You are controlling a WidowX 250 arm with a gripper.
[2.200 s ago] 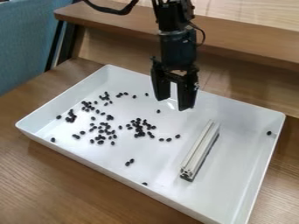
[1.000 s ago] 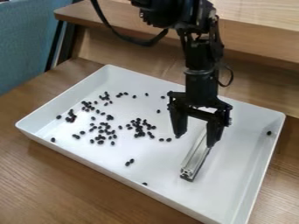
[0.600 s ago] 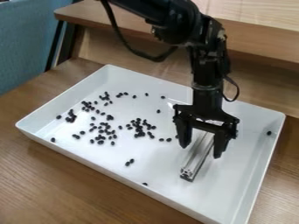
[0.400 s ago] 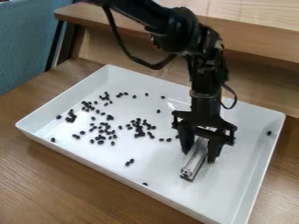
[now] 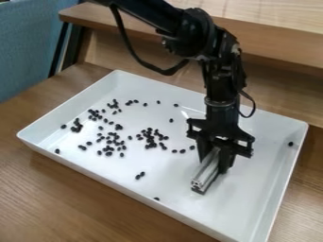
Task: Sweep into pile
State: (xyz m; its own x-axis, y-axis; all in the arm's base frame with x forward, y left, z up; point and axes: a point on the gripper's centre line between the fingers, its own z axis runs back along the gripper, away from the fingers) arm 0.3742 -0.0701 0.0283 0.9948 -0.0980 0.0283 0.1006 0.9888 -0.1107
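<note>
Near the front wall of your tray (image 5: 284,177), one stray bean (image 5: 156,198) lies apart. Farther in, your gripper (image 5: 213,165) is closed on the long sides of the metal bar (image 5: 204,176), presumably to make its length the sweeping edge. The other beans (image 5: 151,137) lie mostly scattered at the view's left. Against the preceding frame, the fingers are narrower and the bar's near end sits slightly left.

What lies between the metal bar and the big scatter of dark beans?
In the camera view, three loose beans lie in a short row between the metal bar and the scatter, with bare tray around them.
</note>
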